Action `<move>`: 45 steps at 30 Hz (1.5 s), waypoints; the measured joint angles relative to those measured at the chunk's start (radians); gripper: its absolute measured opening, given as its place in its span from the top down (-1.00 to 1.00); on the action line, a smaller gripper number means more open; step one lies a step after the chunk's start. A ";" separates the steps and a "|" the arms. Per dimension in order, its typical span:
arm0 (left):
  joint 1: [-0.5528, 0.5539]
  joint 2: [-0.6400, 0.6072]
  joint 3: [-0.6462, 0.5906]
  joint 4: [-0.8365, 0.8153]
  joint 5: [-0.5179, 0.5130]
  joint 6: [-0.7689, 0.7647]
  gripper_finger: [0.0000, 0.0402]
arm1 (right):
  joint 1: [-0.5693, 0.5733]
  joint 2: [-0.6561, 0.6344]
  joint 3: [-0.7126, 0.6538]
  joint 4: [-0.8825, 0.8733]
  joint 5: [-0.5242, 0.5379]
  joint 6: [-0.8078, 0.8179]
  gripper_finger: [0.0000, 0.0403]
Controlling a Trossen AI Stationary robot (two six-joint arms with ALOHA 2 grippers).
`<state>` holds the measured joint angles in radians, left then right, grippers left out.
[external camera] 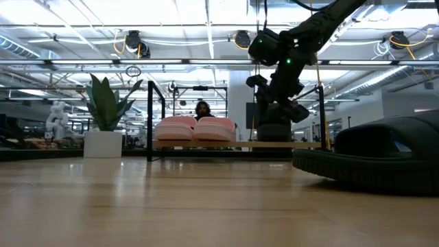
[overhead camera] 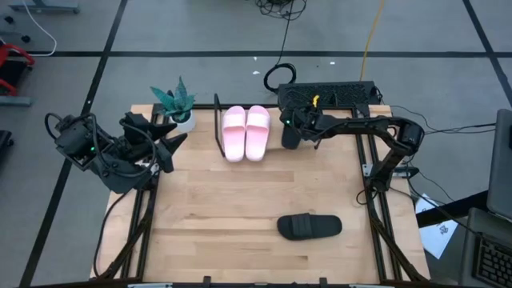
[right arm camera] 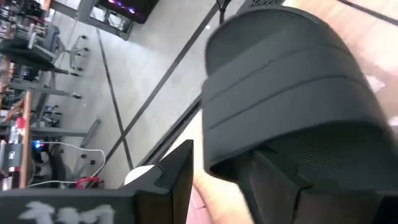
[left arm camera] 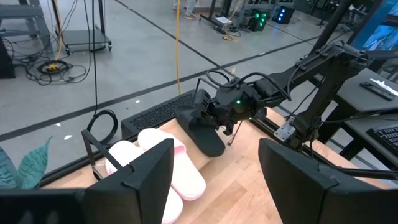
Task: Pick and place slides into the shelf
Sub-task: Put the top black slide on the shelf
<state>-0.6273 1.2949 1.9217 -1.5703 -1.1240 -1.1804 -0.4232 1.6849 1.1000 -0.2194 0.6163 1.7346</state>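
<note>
Held slide: a black slide, upper centre of the high view, gripped by the right gripper just right of the pink pair.
Right fingers: partly closed on the slide.
Shelf: pink pair seated; space right of it has the held slide in it.
Step well done: slide to be lowered flat beside the pink pair, then released.
Second black slide: lower centre of the desk.
Left gripper: waiting at left, fingers apart, nothing held.
</note>
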 joint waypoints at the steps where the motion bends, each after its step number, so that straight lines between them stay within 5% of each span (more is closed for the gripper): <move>1: 0.000 0.000 0.000 0.000 0.000 -0.001 -0.18 | 0.000 -0.005 0.000 -0.021 -0.001 0.007 0.32; 45: -0.001 0.034 0.000 0.004 0.047 -0.034 -0.18 | 0.031 -0.033 0.000 -0.116 -0.004 0.084 0.32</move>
<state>-0.6281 1.3287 1.9213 -1.5663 -1.0769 -1.2145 -0.3918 1.6520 1.0996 -0.3350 0.6120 1.8183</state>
